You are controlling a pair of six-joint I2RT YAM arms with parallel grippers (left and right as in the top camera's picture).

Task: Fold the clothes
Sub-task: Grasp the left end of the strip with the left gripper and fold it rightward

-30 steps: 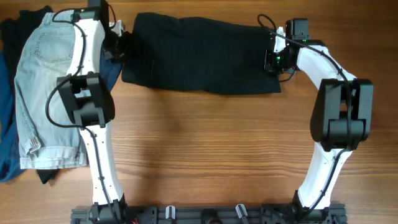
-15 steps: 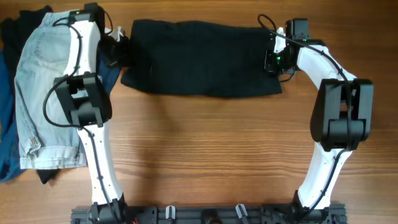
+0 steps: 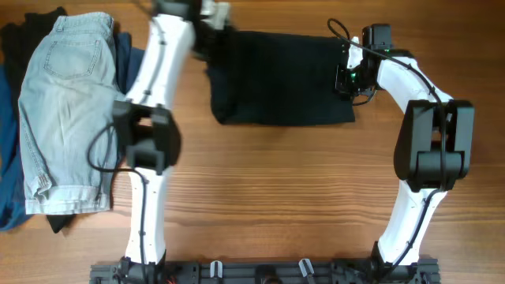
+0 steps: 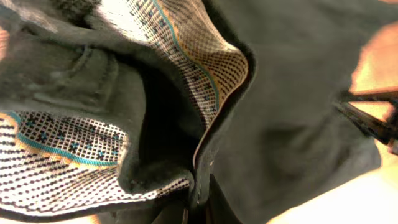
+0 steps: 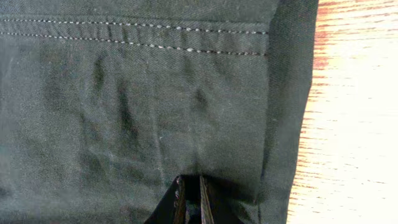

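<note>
Where the wooden table [image 3: 260, 189] reaches its far side, a pair of black shorts [image 3: 284, 79] lies spread out, right of centre, between the two robot arms. The left gripper [image 3: 215, 28], blurred in the overhead view, is at the far left corner of the shorts, where the cloth is bunched. Its wrist camera shows the jaws pinched together on a folded edge of the black cloth. Here the shorts are turned partly inside out, showing a patterned lining [image 4: 68, 149] that is white with small black dots and thin orange and teal lines.

The right gripper [image 3: 345, 76] sits at the right edge of the shorts, about midway between their near and far sides. Its wrist camera shows the jaws clamped on a fold of the black cloth just beside bare wood, with a row of pale stitching [image 5: 137, 30] running along a hem farther up the picture.

At the left end of the table, well apart from the black shorts, pale denim shorts [image 3: 67, 118] lie flat, waistband far and leg hems near. They rest on dark blue garments [image 3: 8, 166] that show along both their sides. A bit of black cloth [image 3: 57, 224] pokes out under the near hem.
</note>
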